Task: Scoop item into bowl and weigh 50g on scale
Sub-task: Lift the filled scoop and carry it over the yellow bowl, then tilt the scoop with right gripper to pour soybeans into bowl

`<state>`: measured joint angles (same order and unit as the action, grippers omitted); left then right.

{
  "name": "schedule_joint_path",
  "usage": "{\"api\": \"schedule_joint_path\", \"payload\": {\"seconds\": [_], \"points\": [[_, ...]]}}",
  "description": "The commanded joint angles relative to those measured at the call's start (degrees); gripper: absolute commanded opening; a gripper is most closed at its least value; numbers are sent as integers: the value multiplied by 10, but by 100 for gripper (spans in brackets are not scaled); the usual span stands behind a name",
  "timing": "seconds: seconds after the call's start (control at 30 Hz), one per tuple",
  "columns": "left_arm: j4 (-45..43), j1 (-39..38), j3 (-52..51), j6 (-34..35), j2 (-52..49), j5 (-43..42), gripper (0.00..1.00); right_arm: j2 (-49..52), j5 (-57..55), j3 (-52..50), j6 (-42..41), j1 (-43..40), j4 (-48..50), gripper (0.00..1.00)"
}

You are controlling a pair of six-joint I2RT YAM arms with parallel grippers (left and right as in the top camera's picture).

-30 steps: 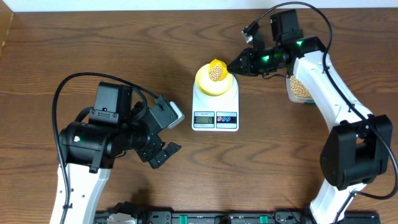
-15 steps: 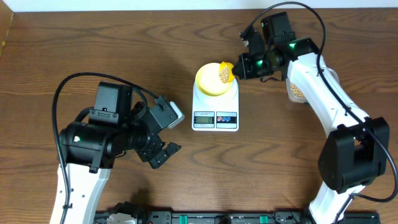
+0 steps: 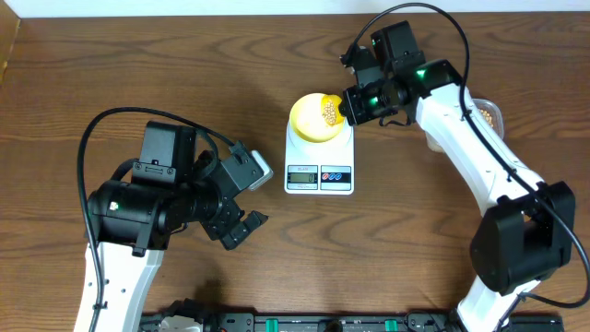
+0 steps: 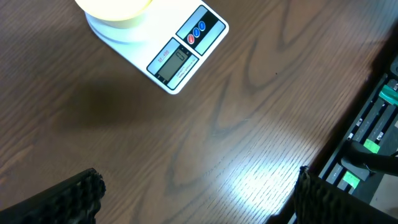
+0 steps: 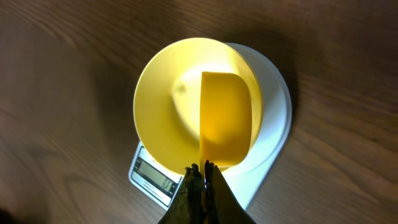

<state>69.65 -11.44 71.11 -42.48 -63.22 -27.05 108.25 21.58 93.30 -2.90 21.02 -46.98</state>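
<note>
Now my right arm (image 3: 461,138) reaches up from the 5 o'clock corner of the bench (image 3: 138,74) and bends back toward the middle. Its wrist hangs at about 2 o'clock of the bowl (image 3: 307,121). The bowl sits on the round platform of the scale (image 3: 319,171), whose display faces 6 o'clock; it reads 0.

A second ago that wrist was farther out at 3 o'clock, with the scoop (image 3: 330,112) level and heaped above the bowl. Since then it has moved in and rolled, so the scoop lies tipped on its side over the bowl's 3 o'clock rim. Beans (image 3: 328,112) still show in its mouth from overhead. More of them lie in the clear tub (image 3: 490,113) at 3 o'clock, partly hidden by my forearm.

My right fingers (image 3: 348,103) are pressed fully together on the scoop's handle. My left arm (image 3: 147,207) has not shifted, at 8 o'clock of the scale. Its left fingers (image 3: 241,229) are spread wide above bare wood, holding nothing.
</note>
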Motion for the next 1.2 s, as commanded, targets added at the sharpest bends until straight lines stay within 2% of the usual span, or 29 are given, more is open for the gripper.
{"api": "schedule_joint_path", "payload": {"seconds": [0.0,0.77,1.17], "points": [[2,2,11,-10,3,-1,99,-24,-36,3,31,12,-10,1],[2,2,11,-10,3,-1,99,-27,-154,5,84,67,-15,1],[2,2,11,-10,3,-1,99,-31,-157,15,99,85,-1,1]]}}
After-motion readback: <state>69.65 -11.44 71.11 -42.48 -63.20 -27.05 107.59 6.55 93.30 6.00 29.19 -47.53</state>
